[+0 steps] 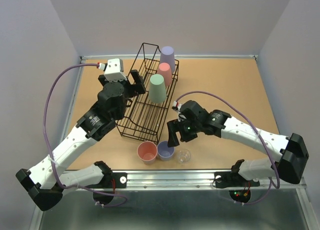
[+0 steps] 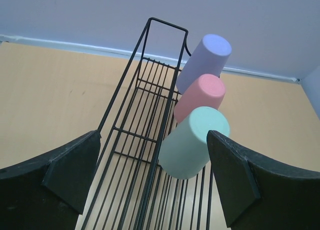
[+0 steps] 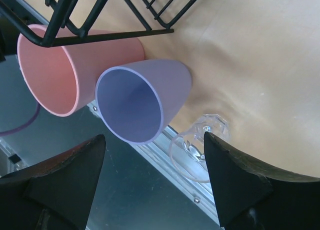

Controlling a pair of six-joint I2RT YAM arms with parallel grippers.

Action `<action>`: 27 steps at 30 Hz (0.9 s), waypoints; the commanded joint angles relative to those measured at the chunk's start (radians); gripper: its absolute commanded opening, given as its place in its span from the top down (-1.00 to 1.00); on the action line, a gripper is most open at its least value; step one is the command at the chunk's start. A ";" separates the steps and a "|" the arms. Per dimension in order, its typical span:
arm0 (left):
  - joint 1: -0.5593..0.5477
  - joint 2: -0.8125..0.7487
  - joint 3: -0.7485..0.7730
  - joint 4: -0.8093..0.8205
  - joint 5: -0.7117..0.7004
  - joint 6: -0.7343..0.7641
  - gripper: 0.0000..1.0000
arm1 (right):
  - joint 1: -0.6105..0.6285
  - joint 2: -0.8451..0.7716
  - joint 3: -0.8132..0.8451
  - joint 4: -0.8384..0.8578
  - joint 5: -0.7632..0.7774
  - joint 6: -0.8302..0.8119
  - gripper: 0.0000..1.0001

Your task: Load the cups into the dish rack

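Note:
The black wire dish rack [image 1: 137,117] stands mid-table and holds three upturned cups in a row: lavender [image 1: 167,56], pink [image 1: 164,72] and mint green [image 1: 157,87]. The left wrist view shows the rack [image 2: 145,140] with the lavender [image 2: 205,60], pink [image 2: 200,97] and green [image 2: 192,142] cups. My left gripper [image 1: 138,83] is open, empty, beside the green cup. Upright on the table near the front edge stand a pink cup [image 1: 147,152], a lavender cup [image 1: 165,150] and a clear cup [image 1: 183,155]. My right gripper [image 1: 174,135] is open above them; its wrist view shows pink [image 3: 65,65], lavender [image 3: 142,97] and clear [image 3: 197,150].
The rack's near end [image 3: 100,20] hangs over the pink cup in the right wrist view. A metal rail [image 1: 170,177] runs along the table's front edge just in front of the loose cups. Grey walls close the table on three sides.

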State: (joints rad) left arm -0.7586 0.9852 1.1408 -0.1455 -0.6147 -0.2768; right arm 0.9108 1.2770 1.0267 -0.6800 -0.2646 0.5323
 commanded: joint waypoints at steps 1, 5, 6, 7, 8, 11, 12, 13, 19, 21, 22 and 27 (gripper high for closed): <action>-0.005 -0.034 0.017 -0.016 -0.025 -0.025 -0.97 | 0.042 0.028 -0.020 0.068 -0.005 -0.031 -0.66; -0.005 -0.045 0.010 -0.029 -0.028 -0.027 -0.97 | 0.068 0.048 -0.036 0.092 0.005 -0.029 -0.62; -0.005 -0.048 0.008 -0.034 -0.028 -0.030 -0.97 | 0.074 0.061 -0.040 0.099 0.013 -0.029 -0.59; -0.005 -0.051 0.008 -0.037 -0.028 -0.030 -0.97 | 0.077 0.065 -0.043 0.100 0.018 -0.028 -0.57; -0.005 -0.054 0.005 -0.042 -0.028 -0.030 -0.97 | 0.079 0.080 -0.043 0.103 0.024 -0.029 -0.53; -0.005 -0.065 0.002 -0.048 -0.033 -0.033 -0.96 | 0.086 0.102 -0.048 0.106 0.045 -0.029 -0.44; -0.005 -0.068 0.000 -0.052 -0.034 -0.035 -0.96 | 0.094 0.114 -0.048 0.108 0.060 -0.028 -0.40; -0.005 -0.071 0.000 -0.055 -0.034 -0.035 -0.96 | 0.096 0.120 -0.048 0.109 0.068 -0.028 -0.36; -0.005 -0.095 -0.012 -0.075 -0.042 -0.039 -0.96 | 0.105 0.151 -0.040 0.117 0.102 -0.022 0.09; -0.005 -0.105 -0.021 -0.080 -0.042 -0.044 -0.96 | 0.105 0.159 -0.040 0.120 0.108 -0.020 0.39; -0.005 -0.105 -0.019 -0.083 -0.042 -0.047 -0.96 | 0.103 0.159 -0.040 0.123 0.108 -0.020 0.48; -0.005 -0.115 -0.019 -0.101 -0.054 -0.045 -0.96 | 0.103 0.168 -0.033 0.126 0.125 -0.018 0.89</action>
State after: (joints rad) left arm -0.7586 0.8917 1.1294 -0.2531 -0.6338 -0.3164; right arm 1.0061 1.4410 0.9977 -0.5968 -0.1684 0.5194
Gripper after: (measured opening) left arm 0.985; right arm 0.098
